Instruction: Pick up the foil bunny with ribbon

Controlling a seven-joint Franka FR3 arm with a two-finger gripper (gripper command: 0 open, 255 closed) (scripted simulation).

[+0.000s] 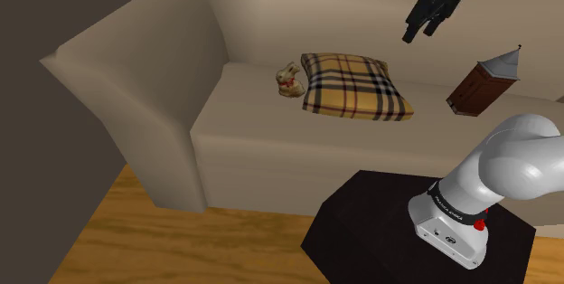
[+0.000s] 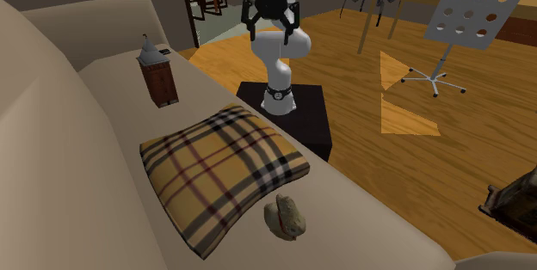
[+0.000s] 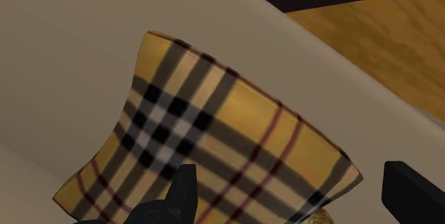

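The small golden bunny (image 1: 289, 80) with a red ribbon lies on the beige sofa seat (image 1: 253, 101), right beside the plaid cushion (image 1: 354, 86). In the second exterior view the bunny (image 2: 286, 215) rests near the seat's front edge, just off the cushion's (image 2: 222, 169) corner. My black gripper (image 1: 418, 31) hangs open high above the sofa, well up and to the shoulder view's right of the bunny. The second exterior view has the gripper (image 2: 272, 27) above the stand, jaws apart and holding nothing. In the wrist view the fingers (image 3: 182, 194) frame the cushion (image 3: 214, 144).
A brown tower-shaped object with a grey pointed roof (image 1: 484, 83) stands on the seat beyond the cushion. The sofa's armrest (image 1: 136, 74) rises past the bunny. The black stand (image 2: 297, 109) sits on the wooden floor before the sofa. A music stand (image 2: 469, 10) is farther off.
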